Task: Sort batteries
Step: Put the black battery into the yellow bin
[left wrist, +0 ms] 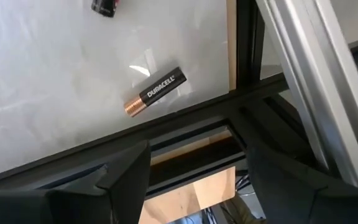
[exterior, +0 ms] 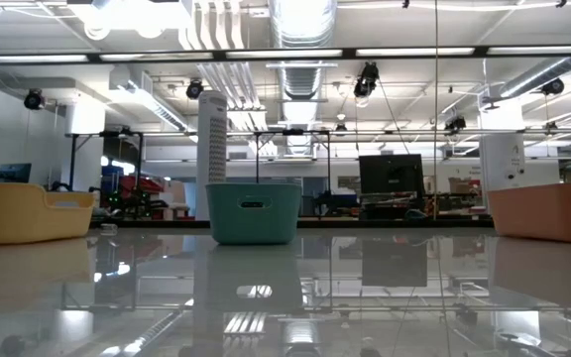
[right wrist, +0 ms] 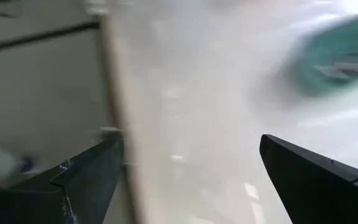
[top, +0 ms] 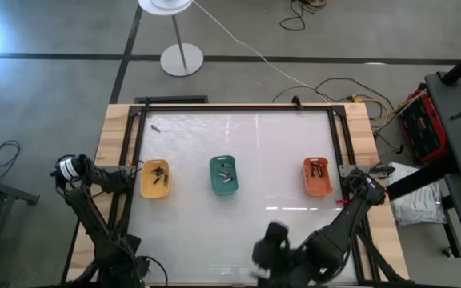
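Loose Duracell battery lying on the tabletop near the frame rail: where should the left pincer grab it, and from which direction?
Grip the Duracell battery mid-body on the black sleeve, coming straight down. It lies flat on the white tabletop, so set the fingers across its long axis. The black frame rail runs close by; probably keep the fingers off it.

The scene is brightly lit from ceiling lights (exterior: 127,14) seen in the low view. Their glare is mirrored on the glossy desk (exterior: 285,297) as pale streaks. The right wrist view is smeared by motion blur; the green tray (right wrist: 340,53) there is left indistinct. The battery (left wrist: 155,91) is shown sharply.
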{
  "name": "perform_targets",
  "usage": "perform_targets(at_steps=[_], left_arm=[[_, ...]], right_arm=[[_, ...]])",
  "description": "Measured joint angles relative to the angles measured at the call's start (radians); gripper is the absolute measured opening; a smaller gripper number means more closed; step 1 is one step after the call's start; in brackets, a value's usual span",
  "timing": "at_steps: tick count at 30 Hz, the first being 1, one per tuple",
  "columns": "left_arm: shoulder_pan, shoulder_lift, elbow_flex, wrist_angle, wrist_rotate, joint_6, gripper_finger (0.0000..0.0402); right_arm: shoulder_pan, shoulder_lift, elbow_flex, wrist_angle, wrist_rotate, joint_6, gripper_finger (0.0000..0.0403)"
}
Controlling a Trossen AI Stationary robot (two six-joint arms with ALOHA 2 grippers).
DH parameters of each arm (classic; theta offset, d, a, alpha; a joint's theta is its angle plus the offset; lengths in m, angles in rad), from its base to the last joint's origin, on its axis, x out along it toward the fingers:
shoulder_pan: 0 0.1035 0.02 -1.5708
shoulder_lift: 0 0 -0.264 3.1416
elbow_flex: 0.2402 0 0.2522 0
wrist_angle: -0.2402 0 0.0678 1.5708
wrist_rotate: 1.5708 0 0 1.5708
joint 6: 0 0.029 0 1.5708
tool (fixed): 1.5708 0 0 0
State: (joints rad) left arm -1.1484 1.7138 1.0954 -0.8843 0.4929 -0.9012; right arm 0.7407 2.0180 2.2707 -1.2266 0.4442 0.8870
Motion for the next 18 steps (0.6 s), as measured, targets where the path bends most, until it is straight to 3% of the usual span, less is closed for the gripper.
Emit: perform_targets(at_steps=[5,10,18], left_arm=[[0.0,0.0,-0.004,-0.003,0.013,-0.009,0.0243],[0.002,0.0,-0.023,0.005,0.025,-0.006,0.0243],[0.024,0.06,-0.034,0.03,-0.037,0.048,0.0243]], right_arm=[[-0.054,-0.059,0.0,-0.228,0.077,0.063,0.0368],[-0.076,-0.091,0.0,-0.216,0.103,0.071,0.0368],[-0.076,-0.098,0.0,-0.209,0.072,0.034,0.0368]])
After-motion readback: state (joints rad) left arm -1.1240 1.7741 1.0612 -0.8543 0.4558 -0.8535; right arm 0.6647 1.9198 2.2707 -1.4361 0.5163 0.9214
